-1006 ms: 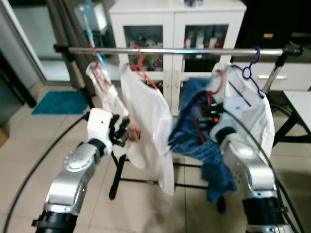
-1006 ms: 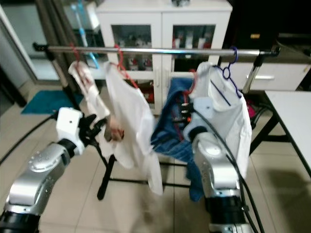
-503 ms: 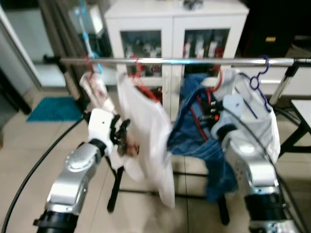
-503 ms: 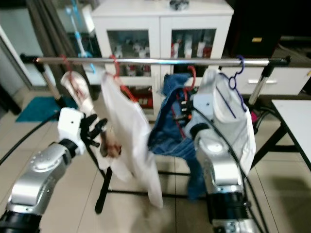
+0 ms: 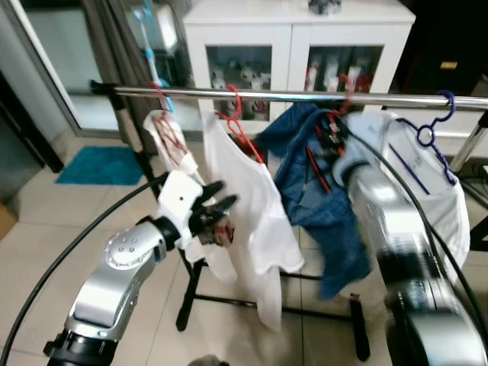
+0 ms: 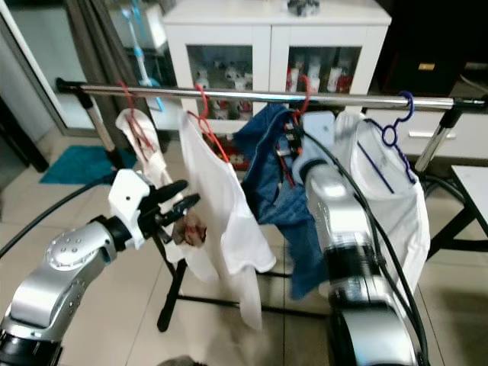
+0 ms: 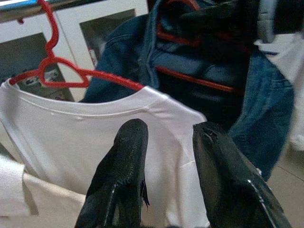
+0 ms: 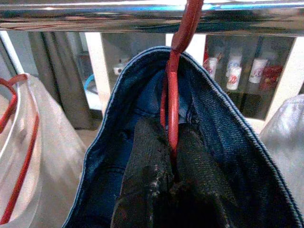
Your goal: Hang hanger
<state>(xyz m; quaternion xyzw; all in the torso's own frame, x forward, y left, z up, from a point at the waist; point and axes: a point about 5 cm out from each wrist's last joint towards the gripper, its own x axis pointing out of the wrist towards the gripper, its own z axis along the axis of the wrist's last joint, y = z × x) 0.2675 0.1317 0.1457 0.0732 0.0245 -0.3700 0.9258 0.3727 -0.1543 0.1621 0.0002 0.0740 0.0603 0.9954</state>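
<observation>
red hanger (image 8: 173, 95) carrying denim, hook at rail (image 8: 95, 13)

A shiny silver rail (image 5: 290, 95) carries a red hanger (image 8: 173, 102) with a blue denim garment (image 5: 316, 191), and another red hanger (image 7: 57, 71) with a plain white shirt (image 5: 252, 206). At the far left, a white cloth (image 5: 169, 141) shows red markings. At the right a blue hanger (image 5: 427, 130) holds a white shirt with thin dark lines (image 5: 427, 191). Both arms are silver, their grippers black: the left gripper (image 7: 166, 156) and the right gripper (image 8: 168, 175). Behind stands a white cabinet (image 5: 301, 34); the floor is pale beige tile (image 5: 46, 252) with a teal mat (image 5: 99, 164) at the left
</observation>
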